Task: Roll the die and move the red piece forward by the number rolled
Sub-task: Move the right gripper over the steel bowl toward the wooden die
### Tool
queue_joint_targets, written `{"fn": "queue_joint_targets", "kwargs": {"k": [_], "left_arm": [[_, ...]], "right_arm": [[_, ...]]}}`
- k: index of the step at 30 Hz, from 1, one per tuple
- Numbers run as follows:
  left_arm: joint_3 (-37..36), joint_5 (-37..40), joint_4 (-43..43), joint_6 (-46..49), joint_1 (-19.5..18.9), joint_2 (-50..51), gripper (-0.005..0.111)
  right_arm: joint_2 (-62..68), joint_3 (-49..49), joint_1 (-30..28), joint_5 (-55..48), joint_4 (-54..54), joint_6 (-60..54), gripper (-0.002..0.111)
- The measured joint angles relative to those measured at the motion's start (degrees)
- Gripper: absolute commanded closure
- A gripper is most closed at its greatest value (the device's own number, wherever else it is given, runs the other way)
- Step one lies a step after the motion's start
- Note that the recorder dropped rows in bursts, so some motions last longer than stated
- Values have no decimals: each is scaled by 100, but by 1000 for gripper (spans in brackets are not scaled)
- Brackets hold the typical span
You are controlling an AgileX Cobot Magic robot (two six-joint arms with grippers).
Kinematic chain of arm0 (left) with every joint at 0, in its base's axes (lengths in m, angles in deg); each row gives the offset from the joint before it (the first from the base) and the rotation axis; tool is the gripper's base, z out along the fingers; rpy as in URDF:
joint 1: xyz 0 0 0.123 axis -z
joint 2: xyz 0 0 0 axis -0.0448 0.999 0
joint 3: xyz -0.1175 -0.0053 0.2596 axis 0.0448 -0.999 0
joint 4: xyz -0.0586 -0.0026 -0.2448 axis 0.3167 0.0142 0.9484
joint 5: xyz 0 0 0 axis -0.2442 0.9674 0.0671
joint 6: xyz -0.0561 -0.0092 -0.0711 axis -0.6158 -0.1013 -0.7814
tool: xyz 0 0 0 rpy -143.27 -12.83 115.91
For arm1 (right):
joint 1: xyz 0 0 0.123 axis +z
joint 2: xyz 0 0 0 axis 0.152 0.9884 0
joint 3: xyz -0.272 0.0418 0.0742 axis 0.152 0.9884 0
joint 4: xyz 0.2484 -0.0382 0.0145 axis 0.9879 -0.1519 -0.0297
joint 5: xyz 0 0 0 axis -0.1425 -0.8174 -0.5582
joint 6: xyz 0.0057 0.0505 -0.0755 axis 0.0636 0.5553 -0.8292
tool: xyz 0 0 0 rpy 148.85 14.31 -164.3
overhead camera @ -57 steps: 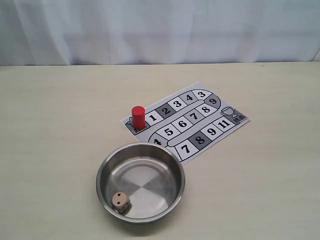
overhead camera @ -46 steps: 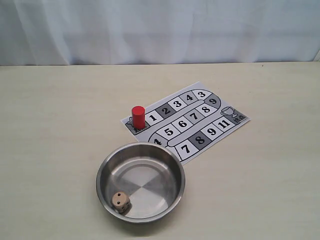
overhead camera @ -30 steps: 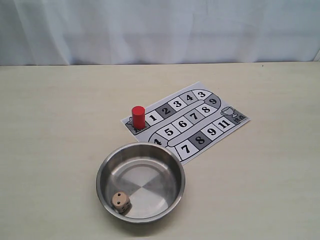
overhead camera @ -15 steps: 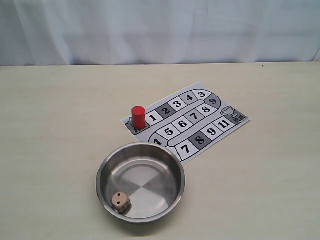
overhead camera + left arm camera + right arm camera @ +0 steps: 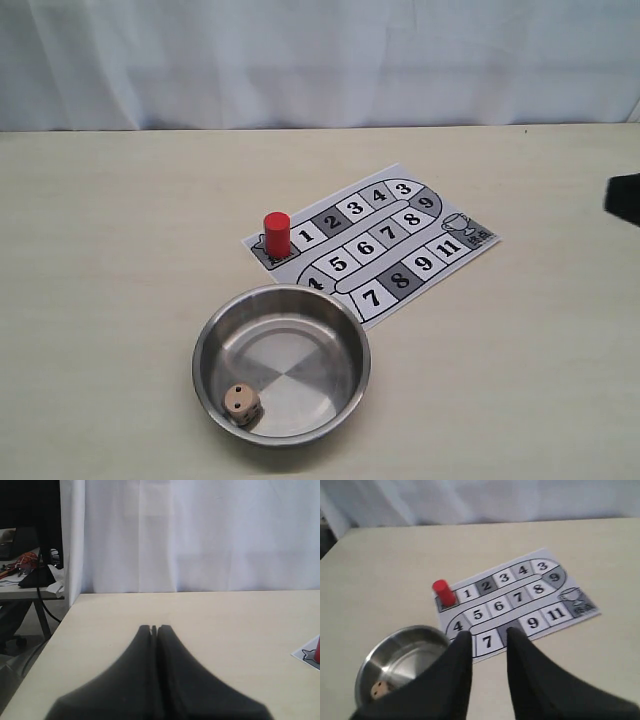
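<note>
The die (image 5: pixel 240 403) lies inside the steel bowl (image 5: pixel 208 340), near its front-left wall; the right wrist view also shows the die (image 5: pixel 380 689) in the bowl (image 5: pixel 375 652). The red piece (image 5: pixel 276 234) stands upright on the start square of the paper board (image 5: pixel 470 250), beside square 1. A dark part of the right arm (image 5: pixel 624 198) shows at the exterior view's right edge. My right gripper (image 5: pixel 487 636) is open and empty, raised off to the right of the board. My left gripper (image 5: pixel 154 628) is shut on nothing, away from everything; the red piece (image 5: pixel 317 652) peeks in at its view's edge.
The board's numbered track (image 5: pixel 520 597) runs from 1 to 11 with a cup picture at its end. A white curtain (image 5: pixel 320 60) hangs behind the table. The table's far-left edge (image 5: pixel 60 625) drops off beside a cluttered desk (image 5: pixel 25 575).
A dark part of the right arm has come into the exterior view at its right edge. Die, bowl, red piece and board have not moved.
</note>
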Motion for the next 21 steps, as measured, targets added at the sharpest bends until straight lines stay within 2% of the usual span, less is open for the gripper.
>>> {"fn": "queue_joint_targets", "kwargs": {"k": [3,6,10,12,21], "left_arm": [[0,0,0,0,0,0,107],[0,0,0,0,0,0,107],[0,0,0,0,0,0,107],[0,0,0,0,0,0,107],[0,0,0,0,0,0,107]], "right_arm": [[467,-170,431,-146,338,-959,74],[924,-328,915,-160,381,-1409,71],[1492,-593,1415,-100,208,-1561,54],[1822,-743,1632,-72,132,-1560,50],[2944,-1403,2155,-139,-31,-1597,50]]}}
